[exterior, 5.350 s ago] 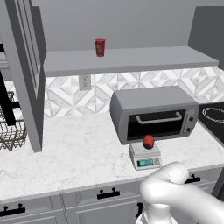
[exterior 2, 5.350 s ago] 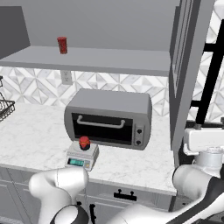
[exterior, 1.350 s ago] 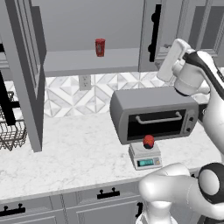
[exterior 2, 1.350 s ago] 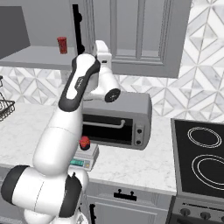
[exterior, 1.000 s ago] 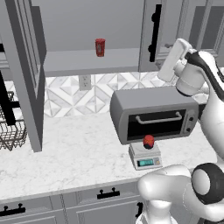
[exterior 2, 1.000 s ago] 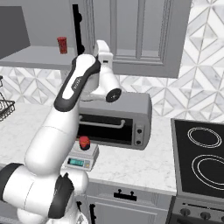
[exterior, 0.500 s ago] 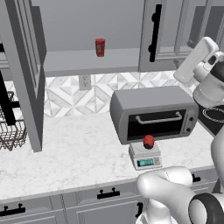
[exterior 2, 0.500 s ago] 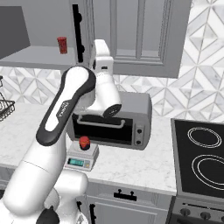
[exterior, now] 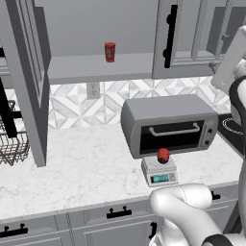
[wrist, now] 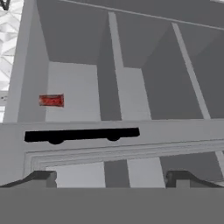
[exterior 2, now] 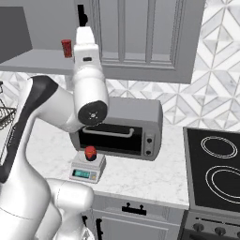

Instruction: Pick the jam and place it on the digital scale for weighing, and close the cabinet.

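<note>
**Arm up at cabinet, jam on scale**

We see the cabinet point(exterior: 192, 38) with its right door swung nearly shut and its left door point(exterior: 29, 81) hanging open. Arm point(exterior 2: 89, 89) reaches high, forearm upright by the right door. Claw point(wrist: 111, 177) spread wide, empty, facing the black handle point(wrist: 81, 134). Digital scale point(exterior: 159, 171) sits on worktop point(exterior: 81, 168); jam point(exterior: 163, 155) rests on it.

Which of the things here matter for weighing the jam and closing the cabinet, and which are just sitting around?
Part of the job:
- jam, sitting on the digital scale
- cabinet, left door open
- the open fingers

Just there:
- toaster oven
- red can on the shelf
- wire rack
- stovetop
</note>
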